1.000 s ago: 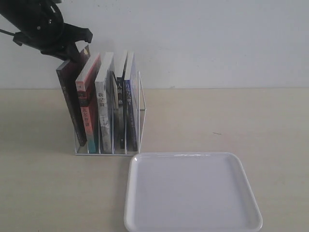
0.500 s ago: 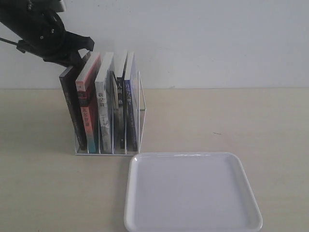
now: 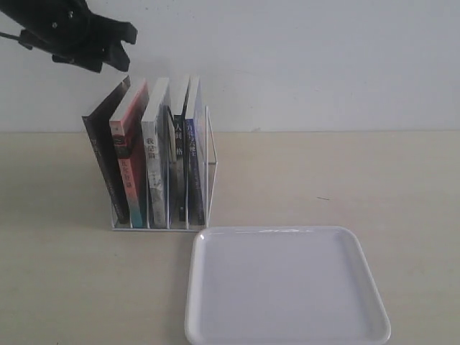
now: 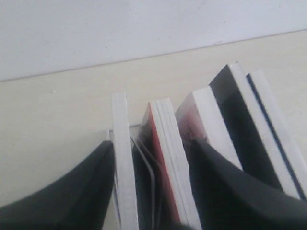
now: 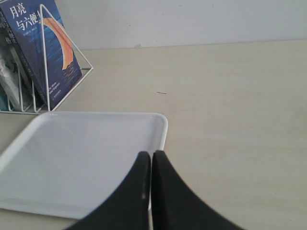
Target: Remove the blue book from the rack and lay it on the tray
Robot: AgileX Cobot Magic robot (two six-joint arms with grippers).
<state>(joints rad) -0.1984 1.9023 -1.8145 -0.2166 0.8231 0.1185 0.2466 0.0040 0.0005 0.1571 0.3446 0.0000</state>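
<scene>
The blue book [image 3: 194, 154] stands upright in the rightmost slot of the white wire rack [image 3: 211, 164]; its dark blue cover with the orange crescent [image 5: 44, 48] faces the right wrist camera. In the left wrist view its blue spine [image 4: 270, 128] lies off to one side of the fingers. My left gripper [image 3: 115, 47] hangs open above the rack's left end, over the black-spined book [image 3: 104, 165] and the red-spined book [image 3: 129, 154], touching neither; its midpoint is [image 4: 152, 143]. The white tray [image 3: 287, 284] lies in front. My right gripper [image 5: 151, 154] is shut and empty over the tray's rim [image 5: 162, 125].
Two more books, one grey-white [image 3: 154, 158] and one black [image 3: 177, 154], fill the middle slots. The black-spined book leans left out of the rack. A white wall stands close behind the rack. The tan table [image 3: 345, 172] extends right.
My left gripper has risen off the top of the black-spined book and opened clear of it. That book, briefly pushed upright, leans left again. The right arm is unchanged.
</scene>
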